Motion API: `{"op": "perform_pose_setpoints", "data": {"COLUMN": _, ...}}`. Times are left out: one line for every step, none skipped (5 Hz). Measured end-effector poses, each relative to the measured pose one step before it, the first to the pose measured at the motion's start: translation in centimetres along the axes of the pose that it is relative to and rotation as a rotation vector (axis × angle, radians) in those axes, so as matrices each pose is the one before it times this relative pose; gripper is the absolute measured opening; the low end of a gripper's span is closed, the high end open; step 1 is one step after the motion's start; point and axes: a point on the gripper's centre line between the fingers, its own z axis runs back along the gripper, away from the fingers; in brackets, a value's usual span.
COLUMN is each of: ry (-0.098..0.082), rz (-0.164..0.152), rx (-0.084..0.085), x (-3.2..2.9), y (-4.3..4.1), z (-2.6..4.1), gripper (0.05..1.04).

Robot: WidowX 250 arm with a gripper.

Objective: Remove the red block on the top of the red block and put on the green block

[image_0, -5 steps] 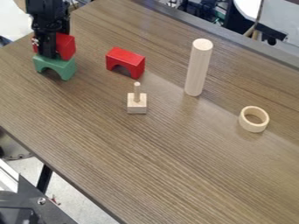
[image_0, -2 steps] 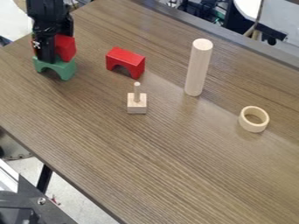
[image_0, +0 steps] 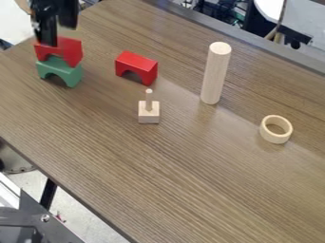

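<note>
Pincer [image_0: 56,34] seems open; one red block [image_0: 71,49] tops one green block [image_0: 70,72].

Overall light: bright and even, indoors
Table [image_0: 190,171]: pale, soft sheen around the wooden post [image_0: 215,76] and toward the ring [image_0: 277,138] — no hard glare
Lone red block [image_0: 135,61]: top catches more light than its front; dark shade under the arch
Green block [image_0: 62,70]: deep shadow inside its arch
Ring: faint, soft-edged shadow beside it
White surface [image_0: 270,8]: very bright at the upper right — nearly without detail
</note>
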Motion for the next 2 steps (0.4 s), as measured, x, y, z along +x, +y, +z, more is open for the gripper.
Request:
{"op": "perform_pose_setpoints", "data": {"ry": 0.0198, "rz": -0.0454, "rx": -0.0561, "x": -1.629, "y": -1.017, "z": 1.700, "gripper": 0.998}}
{"op": "perform_pose_setpoints", "data": {"ry": 0.0619, "rz": -0.0856, "rx": -0.0133, "x": -3.153, "y": -0.642, "z": 0.325, "gripper": 0.998}}
